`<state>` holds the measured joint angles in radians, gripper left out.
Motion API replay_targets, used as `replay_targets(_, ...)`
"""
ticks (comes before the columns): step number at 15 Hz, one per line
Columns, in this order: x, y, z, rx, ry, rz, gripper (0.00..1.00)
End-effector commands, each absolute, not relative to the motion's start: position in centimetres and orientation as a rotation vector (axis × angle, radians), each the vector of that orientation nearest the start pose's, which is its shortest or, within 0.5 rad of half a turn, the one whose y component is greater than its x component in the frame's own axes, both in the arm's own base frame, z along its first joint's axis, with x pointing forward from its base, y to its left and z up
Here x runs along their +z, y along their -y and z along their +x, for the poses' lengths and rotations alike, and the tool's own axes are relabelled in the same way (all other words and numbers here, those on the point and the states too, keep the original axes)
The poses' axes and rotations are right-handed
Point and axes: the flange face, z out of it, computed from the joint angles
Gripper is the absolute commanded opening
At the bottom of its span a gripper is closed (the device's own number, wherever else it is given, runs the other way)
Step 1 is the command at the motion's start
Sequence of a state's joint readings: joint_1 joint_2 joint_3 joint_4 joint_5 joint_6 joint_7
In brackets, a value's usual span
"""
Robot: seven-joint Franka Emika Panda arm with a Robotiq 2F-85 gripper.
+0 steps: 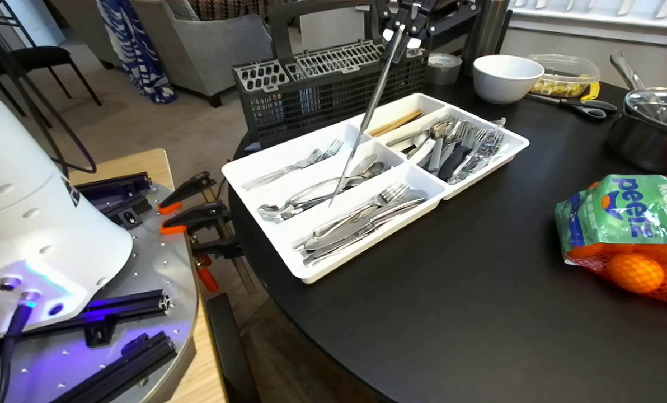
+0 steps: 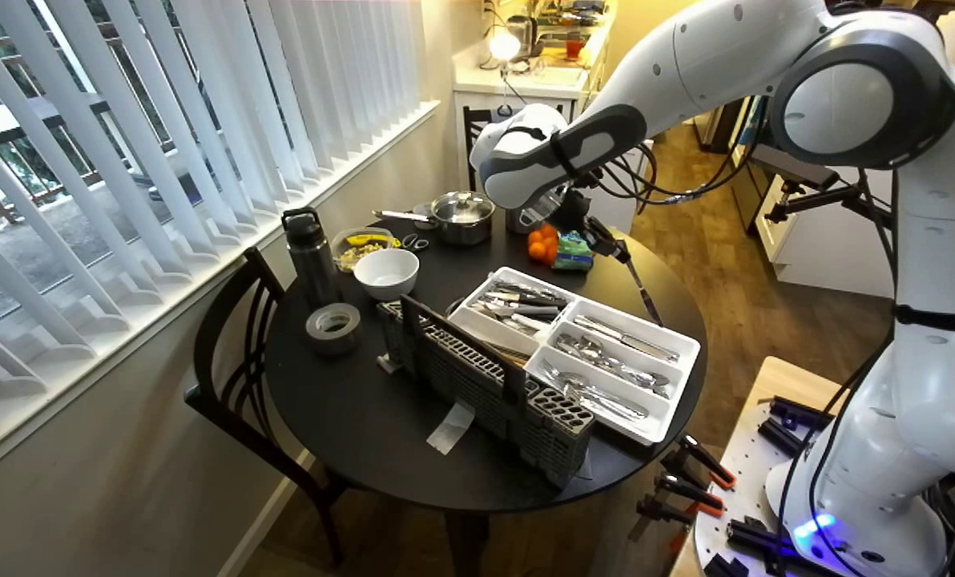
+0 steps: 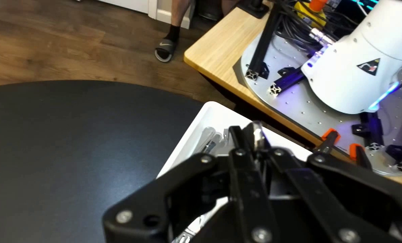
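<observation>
My gripper (image 1: 400, 40) is shut on a long silver utensil that looks like a knife (image 1: 367, 115), hanging steeply tilted with its lower end downward. In the wrist view, the knife's shiny end (image 3: 258, 133) sticks out between the black fingertips. Below lies a white cutlery tray (image 2: 690, 361). Its compartments hold forks (image 1: 311, 159), spoons (image 2: 598, 353), and several knives with a fork on top (image 1: 361, 224). A further compartment has mixed, partly wrapped cutlery (image 1: 462, 145), beside wooden chopsticks (image 1: 395, 123). The knife's lower end overlaps the tray in both exterior views; whether it touches cannot be told.
A dark grey dishwasher cutlery basket (image 1: 322, 84) stands against the tray's side. Around the black round table (image 1: 479, 313) are a white bowl (image 2: 387, 272), grey tape (image 2: 333, 324), a steel bottle (image 2: 312, 256), scissors (image 1: 582, 106), a pot (image 2: 463, 224) and bagged mandarins (image 1: 635, 235).
</observation>
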<state>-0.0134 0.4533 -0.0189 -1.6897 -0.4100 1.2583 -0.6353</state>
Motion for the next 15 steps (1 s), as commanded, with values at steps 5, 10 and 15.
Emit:
replay_targets(5,28.2,8.1,56.9,1.502,0.972,-2.824,0.04)
replay_targets(10,27.4,8.3,57.8,1.378,0.935,-2.847,0.04)
replay_targets(15,27.8,9.0,57.7,1.288,0.743,-2.806,0.04)
